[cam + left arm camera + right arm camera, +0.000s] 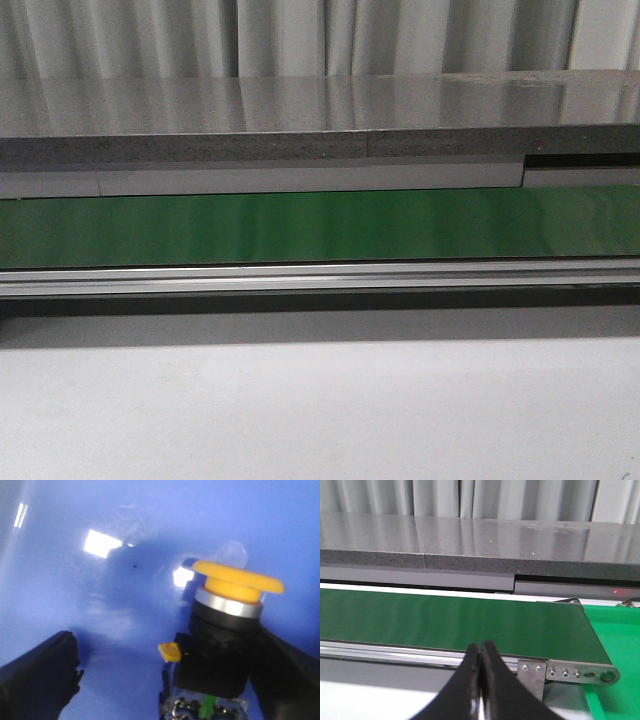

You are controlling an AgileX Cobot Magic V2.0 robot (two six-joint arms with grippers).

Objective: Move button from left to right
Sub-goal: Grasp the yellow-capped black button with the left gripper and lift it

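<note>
blue glossy surface behind my left gripper (165,680), jaws wide, the button (222,630) against one finger; right gripper (481,680) pressed closed over the green belt (445,620); front view shows neither.

The button (225,630) has a yellow-orange cap, silver collar, black body and yellow tab, against a glossy blue surface (100,620). The conveyor belt (320,228) is dark green; the claws are black.

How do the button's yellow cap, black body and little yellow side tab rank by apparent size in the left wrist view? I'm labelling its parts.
1. Black body, the largest, though its lower part runs out of view.
2. Yellow cap, wide but thin.
3. Yellow side tab, by far the smallest.
</note>
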